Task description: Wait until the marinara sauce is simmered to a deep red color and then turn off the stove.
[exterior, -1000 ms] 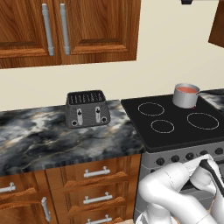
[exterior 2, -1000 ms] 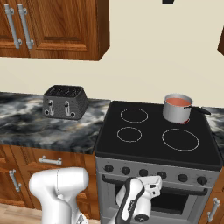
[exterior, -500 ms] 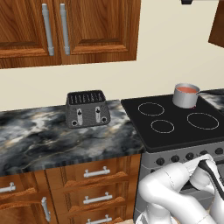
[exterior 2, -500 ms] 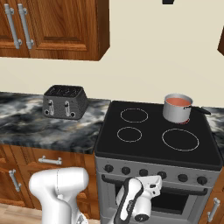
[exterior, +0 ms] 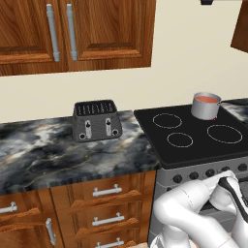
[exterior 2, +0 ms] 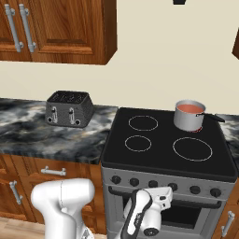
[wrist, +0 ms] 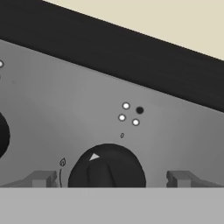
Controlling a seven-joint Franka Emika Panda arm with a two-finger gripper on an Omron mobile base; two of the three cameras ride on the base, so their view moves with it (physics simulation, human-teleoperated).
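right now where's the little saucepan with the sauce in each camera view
Left base view: the saucepan sits right of centre, on the cooktop's far burner, upper right of the picture.
Right base view: the saucepan sits on the back right burner, its handle pointing right.
Hand view: not in it; a black stove knob sits bottom centre on the grey steel front.
Shared landmark: the toaster stands on the marble counter left of the stove.

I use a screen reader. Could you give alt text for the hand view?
A black stove knob sits between two open grey fingertips on the grey steel stove front. Above the knob are three white dots and one dark dot.
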